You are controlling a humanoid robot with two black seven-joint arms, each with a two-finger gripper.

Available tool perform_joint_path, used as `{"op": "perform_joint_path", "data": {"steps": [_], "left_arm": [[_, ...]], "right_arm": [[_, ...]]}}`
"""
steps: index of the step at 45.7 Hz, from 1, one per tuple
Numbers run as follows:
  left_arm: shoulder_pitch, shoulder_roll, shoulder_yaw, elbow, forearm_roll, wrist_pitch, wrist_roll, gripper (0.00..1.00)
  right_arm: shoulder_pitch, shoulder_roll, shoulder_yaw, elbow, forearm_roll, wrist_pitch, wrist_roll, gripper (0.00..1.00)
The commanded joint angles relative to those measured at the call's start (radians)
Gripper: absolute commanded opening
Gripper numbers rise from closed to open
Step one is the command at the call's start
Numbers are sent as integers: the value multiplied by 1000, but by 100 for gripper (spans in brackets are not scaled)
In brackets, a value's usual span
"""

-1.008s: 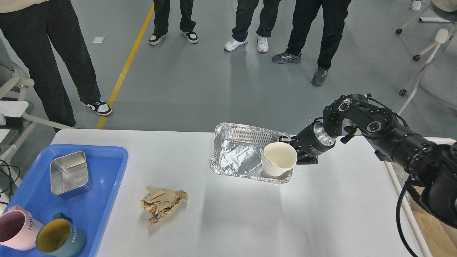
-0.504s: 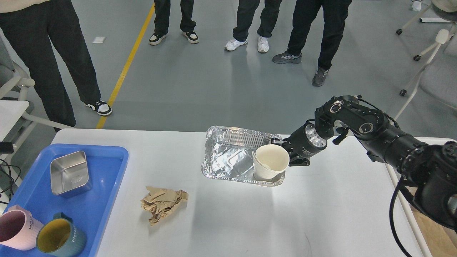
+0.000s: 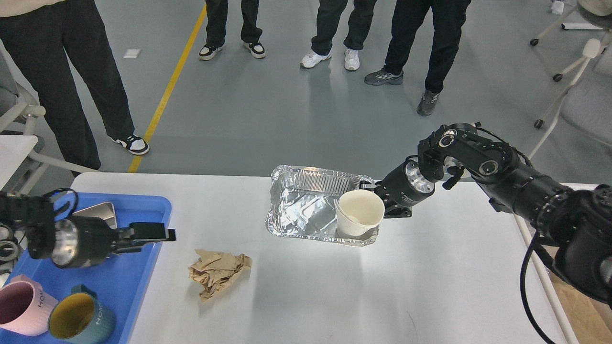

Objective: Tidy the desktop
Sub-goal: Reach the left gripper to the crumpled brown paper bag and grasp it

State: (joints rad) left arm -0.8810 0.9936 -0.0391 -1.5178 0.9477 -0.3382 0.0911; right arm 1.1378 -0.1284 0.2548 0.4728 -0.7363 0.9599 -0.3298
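Above desktop (image 3: pixel 306 286): foil tray (image 3: pixel 296 210) w/ paper cup (image 3: pixel 358 215), held by R gripper (image 3: pixel 373 187).

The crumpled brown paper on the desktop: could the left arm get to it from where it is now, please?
Probably yes. The left gripper hangs over the blue tray's right edge, with only bare desktop between it and the crumpled brown paper; nothing stands in between.

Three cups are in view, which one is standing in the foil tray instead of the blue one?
The white paper cup, standing in the foil tray beside the right hand. The pink mug and the teal mug sit in the blue tray.
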Motion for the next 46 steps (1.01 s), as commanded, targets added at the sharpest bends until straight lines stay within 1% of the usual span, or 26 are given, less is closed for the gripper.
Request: {"op": "perform_joint_path", "data": {"steps": [1,5,7,12,24,29,37,42,46], "left_arm": [[51,-137,1,80,89,56,41,96],[79,-225,-1,160,135,68,50,96],[85,-248,-1,183,149,71,52,96],[88,-292,1,221,166,77,67,96],[100,-412,2,324,226,84,79,96],[111,-452,2,360,275,84,93,96],[131,-524,2,424,322,84,98,96],[131,-540,2,441,359,82,108,92],[132,-552,2,444,378,82,121,84]], "right_arm": [[-3,-5,1,0,0,0,0,0],[-9,-8,1,0,0,0,2,0],[-12,-13,1,0,0,0,2,0],[-15,-27,1,3,0,0,2,0],[-23,-25,1,7,0,0,3,0],[-23,-27,1,7,0,0,3,0],[-23,-28,3,7,0,0,3,0],[-24,-31,3,7,0,0,3,0],[-29,-37,3,7,0,0,3,0]]}}
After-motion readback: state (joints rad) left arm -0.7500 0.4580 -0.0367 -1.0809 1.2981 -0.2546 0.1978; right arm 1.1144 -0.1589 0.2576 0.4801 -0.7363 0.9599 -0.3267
